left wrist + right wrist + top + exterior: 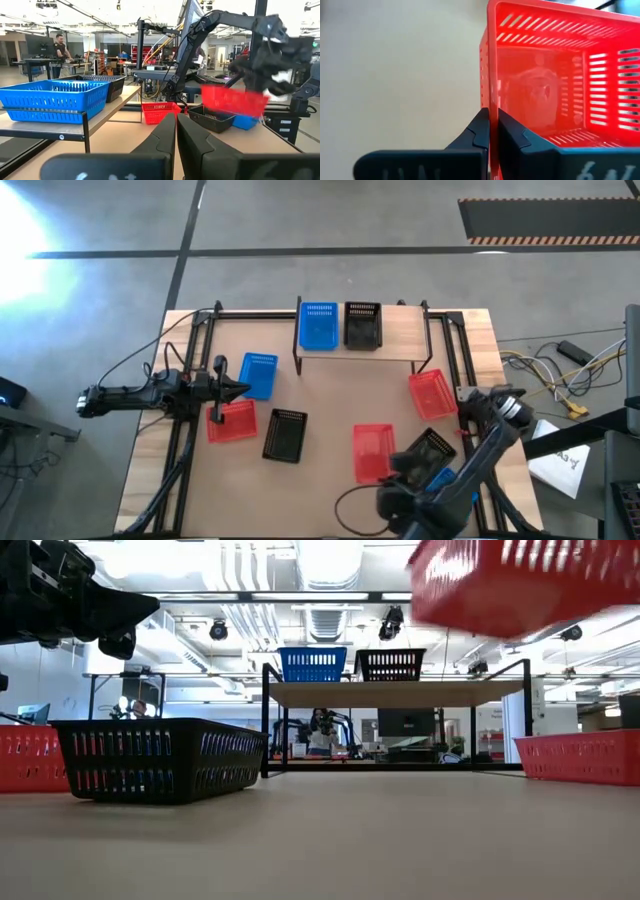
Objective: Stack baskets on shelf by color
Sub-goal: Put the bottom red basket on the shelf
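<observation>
Your right gripper [493, 131] is clamped on the red basket's [560, 75] wall, so lift it level toward the shelf's [400, 335] open end beside the black basket [363, 326].

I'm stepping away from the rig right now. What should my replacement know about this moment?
Right hand: shut on the rim of a red basket, held up off the table near the front.
Left hand: shut, empty, waiting at the left beside a blue basket.
Done: one blue basket and one black basket sit on the shelf.
Left: no red on the shelf yet; the remaining red, black and blue baskets are still on the table.
</observation>
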